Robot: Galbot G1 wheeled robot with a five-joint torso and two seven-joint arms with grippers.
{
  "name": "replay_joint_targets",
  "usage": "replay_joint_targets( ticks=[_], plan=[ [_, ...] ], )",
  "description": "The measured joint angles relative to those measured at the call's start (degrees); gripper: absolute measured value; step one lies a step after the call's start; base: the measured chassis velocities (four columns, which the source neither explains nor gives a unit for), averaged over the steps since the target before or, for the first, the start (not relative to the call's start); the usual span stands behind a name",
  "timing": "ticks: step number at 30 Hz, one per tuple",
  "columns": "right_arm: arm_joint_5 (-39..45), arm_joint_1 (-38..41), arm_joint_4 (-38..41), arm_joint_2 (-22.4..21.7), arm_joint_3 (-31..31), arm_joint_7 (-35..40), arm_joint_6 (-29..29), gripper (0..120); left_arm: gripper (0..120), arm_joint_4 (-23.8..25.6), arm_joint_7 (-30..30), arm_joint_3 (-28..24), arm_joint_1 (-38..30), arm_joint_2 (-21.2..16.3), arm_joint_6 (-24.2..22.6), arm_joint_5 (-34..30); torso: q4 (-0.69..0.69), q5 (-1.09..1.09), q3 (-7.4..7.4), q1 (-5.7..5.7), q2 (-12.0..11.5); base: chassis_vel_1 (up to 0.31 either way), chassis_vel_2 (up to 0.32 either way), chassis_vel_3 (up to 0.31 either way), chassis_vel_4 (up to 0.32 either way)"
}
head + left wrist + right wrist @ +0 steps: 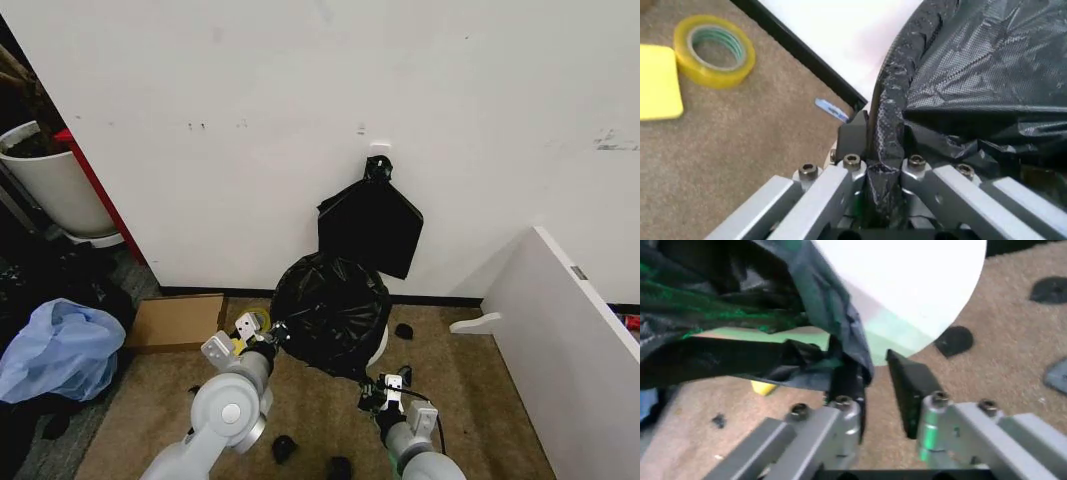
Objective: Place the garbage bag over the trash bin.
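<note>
The glossy black garbage bag is draped over the trash bin, whose cream-white side peeks out low on the right. My left gripper is at the bag's lower left edge. In the left wrist view this gripper is shut on a bunched fold of the bag. My right gripper sits below the bag's lower right edge. In the right wrist view the gripper stands open beside the bin's wall, and the bag's hem lies against one finger.
A flat matte black bundle hangs on the wall behind. A cardboard sheet, a yellow tape roll, a pale blue bag and a big white tub lie left. A white board stands right. Small black pieces dot the carpet.
</note>
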State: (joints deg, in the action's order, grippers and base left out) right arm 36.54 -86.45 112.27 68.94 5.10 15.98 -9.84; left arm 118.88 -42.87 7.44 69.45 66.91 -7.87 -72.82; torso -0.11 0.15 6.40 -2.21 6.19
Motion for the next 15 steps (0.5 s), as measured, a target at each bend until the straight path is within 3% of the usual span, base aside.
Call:
replay_joint_targets(
  ticks=[10, 15],
  plan=[
    [-2.03, -2.79, 1.10, -1.88, 1.27, -2.77, 2.18, 52, 2, -1.30, -0.48, 1.16, -0.86, 0.04, 1.65, 0.83, 0.00, 0.00, 0.00, 0.00, 0.00, 0.000, 0.000, 0.000, 0.000],
    [-0.91, -3.04, 3.28, -1.84, 3.76, 1.72, 1.68, 70, 2, -2.46, 0.37, 0.51, -0.51, -0.10, 2.94, 8.03, 0.00, 0.00, 0.00, 0.00, 0.00, 0.000, 0.000, 0.000, 0.000]
  ],
)
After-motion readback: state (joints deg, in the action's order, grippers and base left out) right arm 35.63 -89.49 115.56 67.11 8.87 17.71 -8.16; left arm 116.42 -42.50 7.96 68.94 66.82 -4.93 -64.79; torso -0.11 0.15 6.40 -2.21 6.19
